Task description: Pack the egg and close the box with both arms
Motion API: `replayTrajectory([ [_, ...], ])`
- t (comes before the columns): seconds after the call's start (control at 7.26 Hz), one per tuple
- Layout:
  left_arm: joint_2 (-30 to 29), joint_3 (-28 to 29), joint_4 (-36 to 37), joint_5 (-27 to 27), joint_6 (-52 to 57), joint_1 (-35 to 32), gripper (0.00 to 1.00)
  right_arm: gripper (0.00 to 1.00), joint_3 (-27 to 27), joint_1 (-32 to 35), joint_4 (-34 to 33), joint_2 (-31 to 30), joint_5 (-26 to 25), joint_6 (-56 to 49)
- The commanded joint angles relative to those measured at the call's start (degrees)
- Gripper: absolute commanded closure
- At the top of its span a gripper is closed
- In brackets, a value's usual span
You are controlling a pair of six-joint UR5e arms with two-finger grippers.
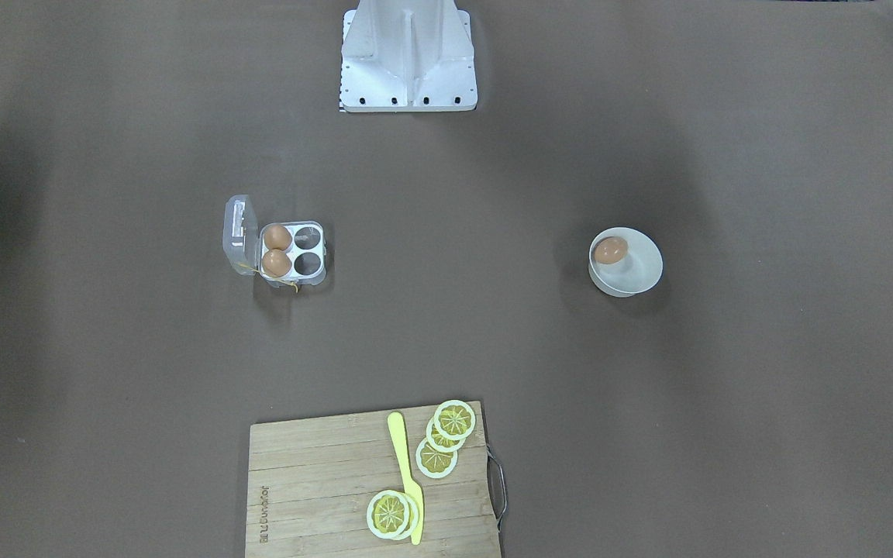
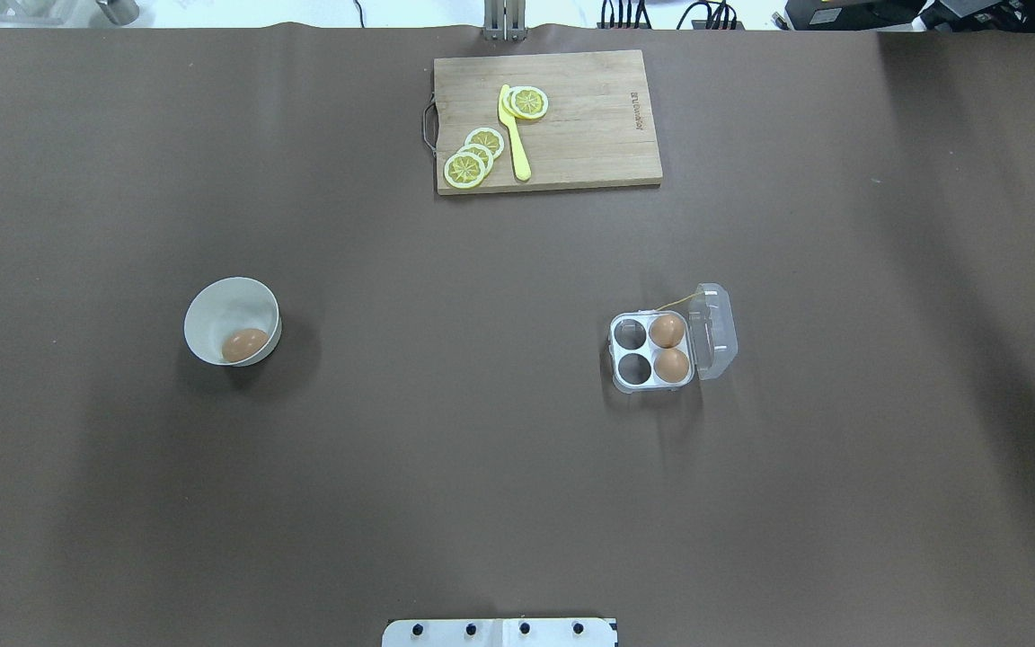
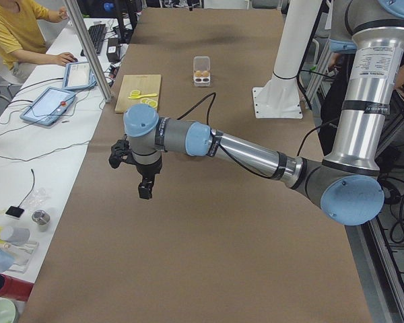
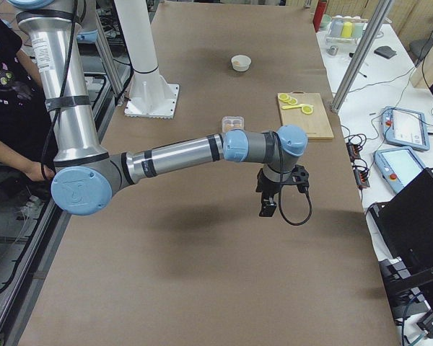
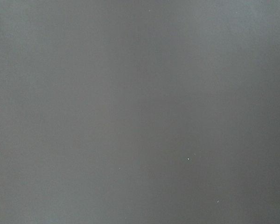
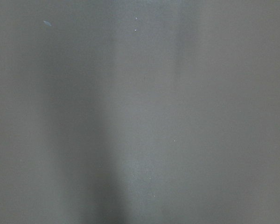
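One egg (image 1: 611, 250) lies in a round white bowl (image 1: 643, 273), also seen from overhead (image 2: 244, 344). The clear box (image 1: 309, 264) stands open with its lid (image 1: 239, 232) folded out. Two eggs fill two of its cells (image 2: 668, 348); two cells are empty. A yellowish string hangs from it. My left gripper (image 3: 145, 188) hangs over bare table at the left end, far from the bowl. My right gripper (image 4: 267, 209) hangs over bare table at the right end, away from the box (image 4: 233, 122). I cannot tell whether either is open or shut. Both wrist views show only brown table.
A wooden cutting board (image 2: 589, 135) with lemon slices (image 2: 466, 167) and a yellow knife (image 2: 515, 135) lies at the far edge. The white metal stand (image 1: 408, 58) is at the robot's base. People sit at desks beside the table (image 3: 17, 30).
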Motion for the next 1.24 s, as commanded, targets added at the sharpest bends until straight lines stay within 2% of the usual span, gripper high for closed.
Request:
replayTrajectory([
  [0.0, 0.5, 0.0, 0.2, 0.0, -0.5, 0.0, 0.02, 0.00, -0.2, 0.0, 0.0, 1.2, -0.6, -0.1],
  [0.28, -0.1, 0.3, 0.2, 0.6, -0.2, 0.0, 0.02, 0.00, -0.3, 0.0, 0.0, 0.9, -0.6, -0.2],
  [0.41, -0.6, 0.4, 0.2, 3.6, -0.4, 0.2, 0.02, 0.00, -0.4, 0.0, -0.1, 1.1, -0.6, -0.2],
  [0.55, -2.2, 0.9, -0.3, 3.4, -1.3, 2.7, 0.09, 0.00, -0.3, 0.0, -0.1, 1.1, -0.6, -0.3],
  [0.69, -5.6, 2.4, -0.3, 3.4, -3.8, 7.1, 0.10, 0.00, -0.4, 0.0, -0.1, 1.0, -0.6, -0.3],
  [1.1, -14.9, 3.4, -0.3, 3.9, -20.6, 19.8, 0.10, 0.00, -0.5, 0.0, -0.3, 0.9, -0.6, -0.3],
])
